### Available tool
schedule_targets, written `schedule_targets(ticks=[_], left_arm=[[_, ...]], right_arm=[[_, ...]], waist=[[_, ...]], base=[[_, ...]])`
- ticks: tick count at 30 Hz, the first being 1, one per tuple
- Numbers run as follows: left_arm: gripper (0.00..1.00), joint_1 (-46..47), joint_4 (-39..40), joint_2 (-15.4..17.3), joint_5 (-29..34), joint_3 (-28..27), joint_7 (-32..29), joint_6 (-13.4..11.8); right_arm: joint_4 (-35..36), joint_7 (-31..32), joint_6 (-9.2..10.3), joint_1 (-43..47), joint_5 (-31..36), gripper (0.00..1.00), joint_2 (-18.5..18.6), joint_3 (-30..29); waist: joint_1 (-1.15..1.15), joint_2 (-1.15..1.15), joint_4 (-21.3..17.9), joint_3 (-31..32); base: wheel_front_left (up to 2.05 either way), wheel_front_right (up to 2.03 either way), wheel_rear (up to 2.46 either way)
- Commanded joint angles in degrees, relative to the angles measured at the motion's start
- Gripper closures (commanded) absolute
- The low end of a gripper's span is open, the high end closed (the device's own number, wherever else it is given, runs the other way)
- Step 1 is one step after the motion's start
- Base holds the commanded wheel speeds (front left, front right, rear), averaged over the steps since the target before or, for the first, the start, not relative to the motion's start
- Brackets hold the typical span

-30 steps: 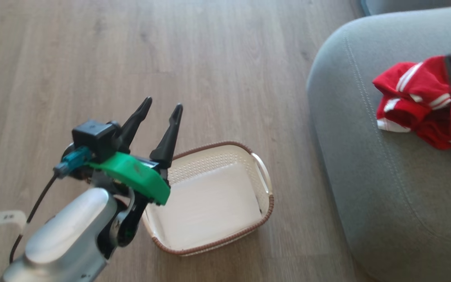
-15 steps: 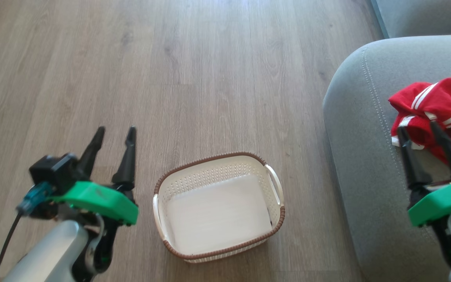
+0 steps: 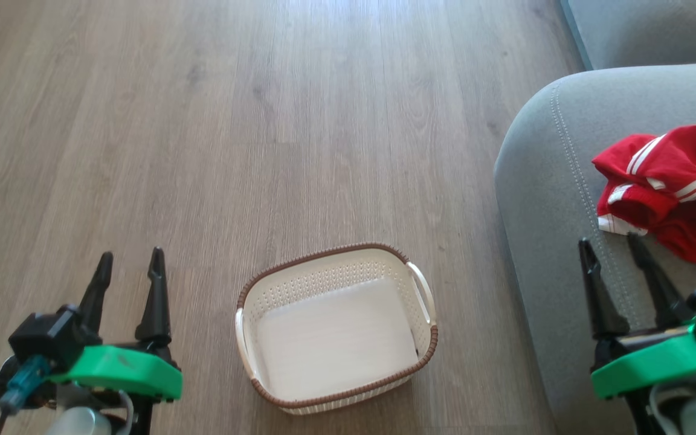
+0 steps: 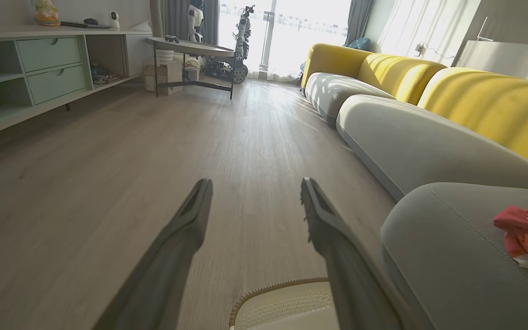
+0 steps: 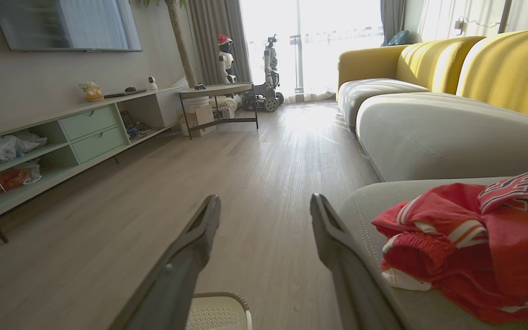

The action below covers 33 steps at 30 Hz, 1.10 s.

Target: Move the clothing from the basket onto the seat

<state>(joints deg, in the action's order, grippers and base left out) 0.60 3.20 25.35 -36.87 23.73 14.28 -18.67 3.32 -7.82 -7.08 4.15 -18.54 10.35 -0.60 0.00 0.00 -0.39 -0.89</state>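
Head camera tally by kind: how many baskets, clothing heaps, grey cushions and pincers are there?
basket: 1, empty
clothing: 1 red heap on the seat; garments in it cannot be counted
grey cushions: 2, the seat and a farther cushion
pincers: 2, left pincer and right pincer, both open
Total: 6

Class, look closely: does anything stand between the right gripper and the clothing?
Nothing visible does. The open right gripper is over the seat, and only bare seat separates it from the clothing lying there.
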Motion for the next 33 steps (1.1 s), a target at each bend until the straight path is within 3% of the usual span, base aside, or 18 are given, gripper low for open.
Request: schedule_targets(ticks=[1, 18, 33], left_arm=[[0.00, 1.9, 2.2, 0.6, 1.5, -3.4, 0.7, 0.1], [0.00, -2.9, 1.2, -4.6, 6.9, -8.6, 0.7, 5.6], [0.00, -3.3, 0.2, -6.3, 8.2, -10.2, 0.7, 7.4]], right_arm=[[1.5, -1.0, -0.41, -0.8, 0.6, 0.00, 0.1, 1.0], [0.2, -2.5, -0.41, -1.7, 2.0, 0.00, -1.5, 1.9], [0.4, -2.3, -0.41, -2.0, 1.7, 0.00, -1.3, 2.5]], waist=[[0.00, 0.00, 0.0, 0.2], [0.00, 0.00, -0.2, 0.1], [0.00, 0.00, -0.5, -0.1]], base=[[0.00, 0.00, 0.00], [0.00, 0.00, 0.00], [0.00, 0.00, 0.00]])
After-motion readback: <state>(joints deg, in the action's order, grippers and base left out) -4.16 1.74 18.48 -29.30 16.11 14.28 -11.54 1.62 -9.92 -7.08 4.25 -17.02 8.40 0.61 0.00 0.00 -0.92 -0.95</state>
